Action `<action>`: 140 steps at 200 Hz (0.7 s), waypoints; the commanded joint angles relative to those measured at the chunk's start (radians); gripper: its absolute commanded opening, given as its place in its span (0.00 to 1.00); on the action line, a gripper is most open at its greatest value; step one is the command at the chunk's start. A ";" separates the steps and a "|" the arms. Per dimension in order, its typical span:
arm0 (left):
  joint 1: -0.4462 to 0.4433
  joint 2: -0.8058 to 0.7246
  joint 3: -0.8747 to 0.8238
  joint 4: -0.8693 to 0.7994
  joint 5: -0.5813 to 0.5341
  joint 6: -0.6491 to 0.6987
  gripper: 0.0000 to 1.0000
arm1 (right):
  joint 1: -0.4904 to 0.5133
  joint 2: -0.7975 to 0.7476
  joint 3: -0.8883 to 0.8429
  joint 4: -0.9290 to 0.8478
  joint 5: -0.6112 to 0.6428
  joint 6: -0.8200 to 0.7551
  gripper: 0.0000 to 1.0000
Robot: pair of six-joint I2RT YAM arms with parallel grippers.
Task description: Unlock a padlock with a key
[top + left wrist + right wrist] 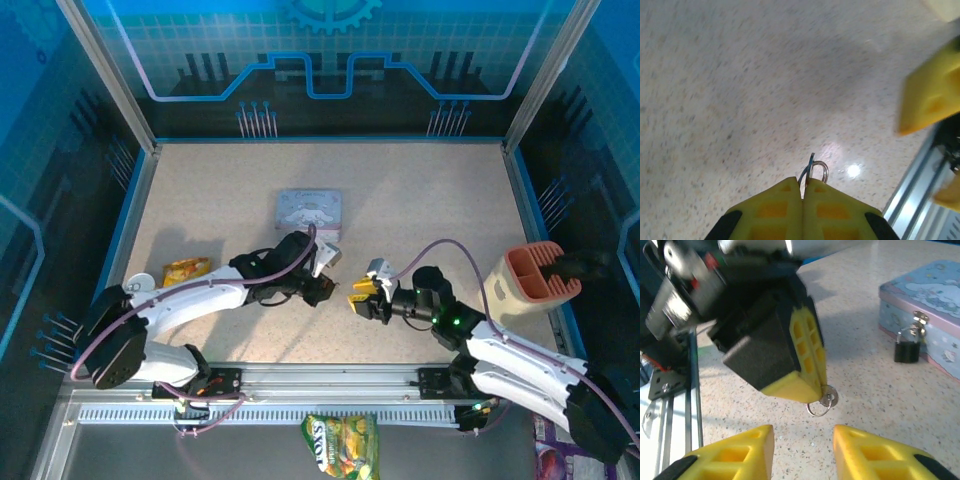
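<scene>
2 grippers close together just below the middle of the overhead view: left gripper (322, 288) on the left, right gripper (358, 298) on the right, tips facing across a small gap.

left gripper: jaws pressed fully together on the key (811, 169). at bottom centre of the left wrist view, a thin blade and a small wire ring poking out above the yellow fingertips (782, 202), with the bare speckled table (740, 100) beyond. in the right wrist view, upper left to centre, tilted downward, ring dangling under its tip well above the table.

right gripper: along the bottom edge of its own wrist view, 2 yellow fingers parted by a moderate gap, nothing between them, aimed at the key, near it but apart.

padlock (906, 349) at the right of the right wrist view, with a dark body and a silvery shackle, hanging from the clasp on the front of a pale blue cartoon tin (935, 305), well apart from the key. in the overhead view, tin just above the left gripper.

elsewhere overhead: orange-yellow snack packet (185, 268) at left, green packet (340, 445) at the bottom edge, pinkish holder (540, 275) at right.
</scene>
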State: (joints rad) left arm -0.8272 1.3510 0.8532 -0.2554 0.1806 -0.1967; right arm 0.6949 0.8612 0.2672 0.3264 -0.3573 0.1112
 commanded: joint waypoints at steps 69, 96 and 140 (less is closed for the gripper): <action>-0.003 -0.089 -0.031 0.079 0.152 0.254 0.00 | -0.069 0.113 0.044 0.155 -0.322 0.006 0.28; -0.007 -0.087 -0.042 0.080 0.157 0.263 0.00 | -0.071 0.088 0.045 0.120 -0.293 -0.017 0.26; -0.033 -0.077 -0.036 0.033 0.116 0.286 0.00 | -0.077 0.047 0.041 0.080 -0.270 -0.053 0.21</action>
State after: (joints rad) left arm -0.8436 1.2781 0.8341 -0.1787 0.3115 0.0528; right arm 0.6270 0.9512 0.2901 0.3813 -0.6170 0.0986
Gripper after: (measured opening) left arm 0.052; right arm 0.217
